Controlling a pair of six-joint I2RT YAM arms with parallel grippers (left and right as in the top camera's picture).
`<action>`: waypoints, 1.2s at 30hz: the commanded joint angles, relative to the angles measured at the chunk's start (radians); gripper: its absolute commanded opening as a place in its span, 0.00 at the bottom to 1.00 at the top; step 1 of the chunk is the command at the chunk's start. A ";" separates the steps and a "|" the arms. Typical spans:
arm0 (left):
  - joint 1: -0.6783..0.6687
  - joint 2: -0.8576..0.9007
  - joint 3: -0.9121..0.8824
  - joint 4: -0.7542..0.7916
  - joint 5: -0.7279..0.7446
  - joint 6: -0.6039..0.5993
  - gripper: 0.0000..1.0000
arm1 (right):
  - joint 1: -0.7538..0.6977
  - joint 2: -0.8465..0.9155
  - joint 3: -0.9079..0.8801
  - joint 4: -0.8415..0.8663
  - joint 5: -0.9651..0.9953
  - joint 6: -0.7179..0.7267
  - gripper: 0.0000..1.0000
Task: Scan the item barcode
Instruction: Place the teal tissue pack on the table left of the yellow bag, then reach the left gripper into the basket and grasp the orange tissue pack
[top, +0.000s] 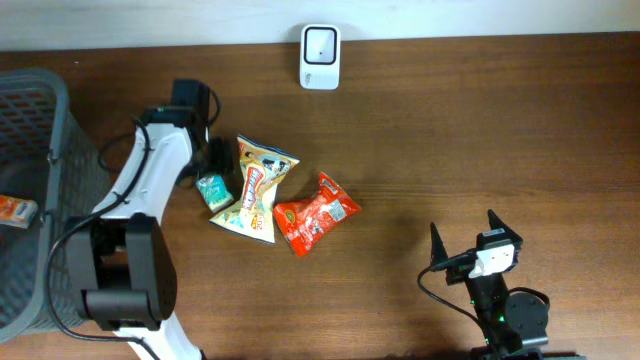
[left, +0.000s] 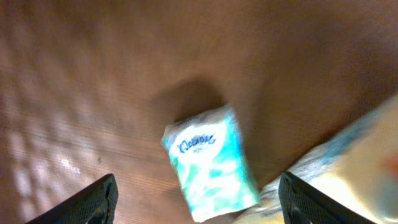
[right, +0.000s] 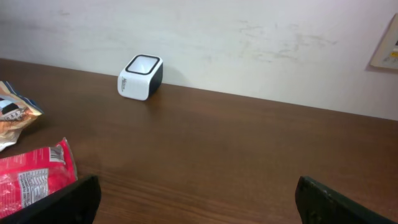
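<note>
Left hand (left: 198, 183) right up close, fingers (left: 99, 200) spread wide, gripping nothing. Between them, on the table (left: 81, 68), lies the tissue pack (left: 210, 163), teal and white, printed face up, touching neither finger. View's blurry, so finer detail is lost. Its lower corner sits just beside the yellow bag (left: 364, 155), maybe touching it, I can't tell. Further out, the red bag (top: 313, 213) lies just beside the yellow one, and the scanner (top: 320, 57) stands at the far edge, well apart from all 3. Right hand (top: 462, 228) sits near the front edge, open too, empty.

Now the pack: it looks light and soft, likely to squash under pressure, with a slick film wrapper that could slide. Best bet is a pinch across the 2 long sides, near the middle, firm but gentle. No barcode shows on top, so it's probably underneath, and the pack would need turning toward the scanner window.
</note>
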 joint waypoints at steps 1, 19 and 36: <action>0.002 -0.056 0.263 -0.053 0.033 -0.003 0.82 | 0.008 -0.007 -0.006 -0.003 0.002 -0.008 0.99; 0.574 -0.193 0.702 -0.465 -0.201 -0.311 0.96 | 0.008 -0.007 -0.006 -0.003 0.002 -0.007 0.99; 0.697 -0.198 0.274 -0.248 -0.141 -0.311 0.95 | 0.008 -0.007 -0.006 -0.003 0.002 -0.008 0.99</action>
